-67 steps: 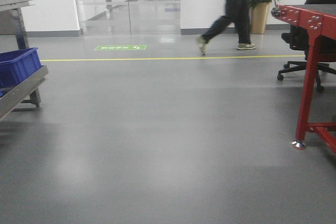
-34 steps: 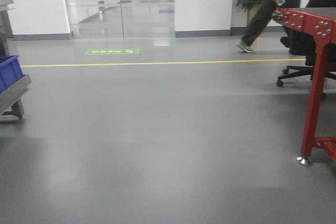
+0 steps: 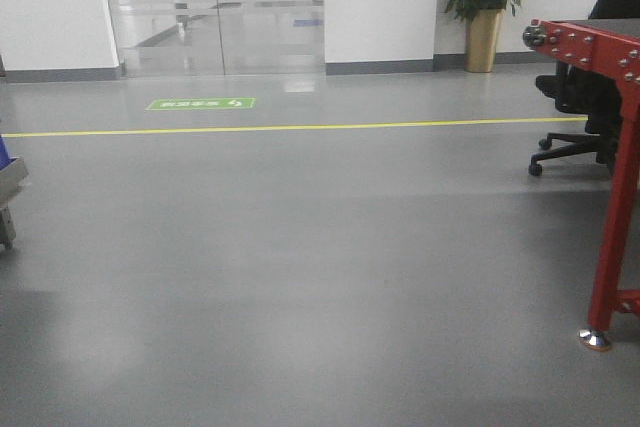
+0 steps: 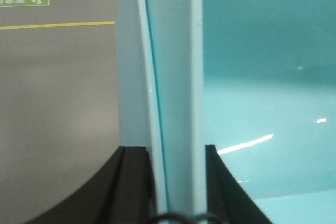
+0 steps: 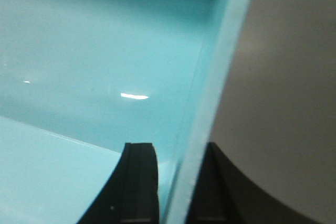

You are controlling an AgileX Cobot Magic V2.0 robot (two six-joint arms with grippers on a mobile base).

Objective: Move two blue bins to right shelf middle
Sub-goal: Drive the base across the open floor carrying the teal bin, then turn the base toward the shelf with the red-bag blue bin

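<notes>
Ahead of bin rim (image 4: 173, 77), open floor (image 3: 300, 247)

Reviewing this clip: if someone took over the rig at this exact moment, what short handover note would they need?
Left gripper: jaws shut on one wall of a blue bin.
Right gripper: jaws shut on the opposite wall, apparently of the same bin.
Front view: red table on the right, a shelf corner at the left edge; the target shelf is not in view.
Done: one bin gripped by both arms.
Left: set it on the right shelf's middle level, then move the second bin.
</notes>
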